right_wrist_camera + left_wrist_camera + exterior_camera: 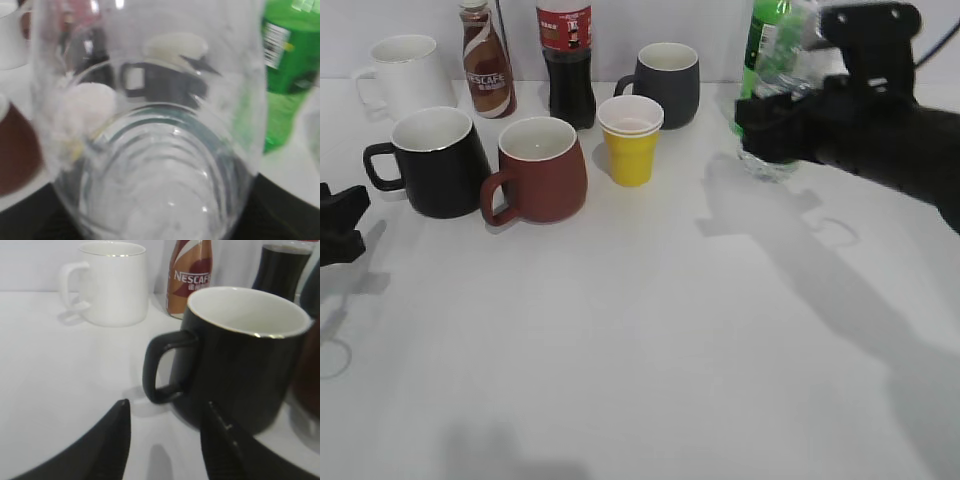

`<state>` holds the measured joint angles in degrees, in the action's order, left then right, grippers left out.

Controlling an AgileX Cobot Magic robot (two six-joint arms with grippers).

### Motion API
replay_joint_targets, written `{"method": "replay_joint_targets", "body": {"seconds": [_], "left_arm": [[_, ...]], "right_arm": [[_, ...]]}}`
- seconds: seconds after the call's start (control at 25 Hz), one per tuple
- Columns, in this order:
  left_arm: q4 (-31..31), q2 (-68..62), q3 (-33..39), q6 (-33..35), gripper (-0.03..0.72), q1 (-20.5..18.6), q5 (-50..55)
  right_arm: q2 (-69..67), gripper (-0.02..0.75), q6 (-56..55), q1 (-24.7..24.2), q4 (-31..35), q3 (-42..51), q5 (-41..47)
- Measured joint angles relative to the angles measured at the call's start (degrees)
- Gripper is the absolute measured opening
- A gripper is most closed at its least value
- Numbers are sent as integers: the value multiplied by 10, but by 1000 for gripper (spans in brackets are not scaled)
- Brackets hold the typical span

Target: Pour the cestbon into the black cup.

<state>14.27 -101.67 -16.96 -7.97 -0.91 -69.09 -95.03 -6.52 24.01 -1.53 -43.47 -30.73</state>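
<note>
The cestbon [769, 164] is a clear ribbed bottle held up over the far right of the table. It fills the right wrist view [150, 150]. My right gripper [777, 126] is shut around its middle, with dark jaws showing on both sides of it in the right wrist view [155, 222]. The black cup [440, 165] stands upright at the left, white inside, its handle pointing left. My left gripper [356, 220] is open and empty at the table's left edge. In the left wrist view its fingers [166, 405] sit just short of the cup's [240, 365] handle.
A reddish-brown mug [540, 165] stands beside the black cup. A yellow paper cup [630, 140], a dark grey mug [665, 80], a cola bottle [565, 60], a Nescafe bottle [485, 60] and a white mug [405, 75] stand behind. A green soda bottle [765, 40] is right behind the cestbon.
</note>
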Motion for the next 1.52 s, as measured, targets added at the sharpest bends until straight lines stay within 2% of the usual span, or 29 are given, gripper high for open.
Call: {"method": "replay_joint_targets", "body": {"seconds": [0.2,0.6,0.72,0.8,0.96,1.08,1.28,1.4,1.52], "left_arm": [[4,66,19,0,351,0,1],[26,149,20,0,340,0,8],[28,165,20,-1,340,0,14],[28,182,20,-12,340,0,33],[29,228,19,-28,340,0,104],[49,296,-1,-69,340,0,194],[175,469,-100,-190,341,11,502],[182,591,-143,-206,375,37,639],[143,680,-166,-209,468,81,758]], "right_arm": [[-49,470,0,-45,1,46,-85],[-116,473,0,-48,-43,49,-147],[-116,622,0,-48,-43,49,-165],[-112,652,0,-48,-42,49,-174],[-77,666,1,-48,-42,49,-171],[-17,669,1,-48,-50,44,-118],[136,669,-3,-46,-109,25,24],[246,669,-8,-40,-138,24,126],[351,669,-8,-21,-146,24,257]]}}
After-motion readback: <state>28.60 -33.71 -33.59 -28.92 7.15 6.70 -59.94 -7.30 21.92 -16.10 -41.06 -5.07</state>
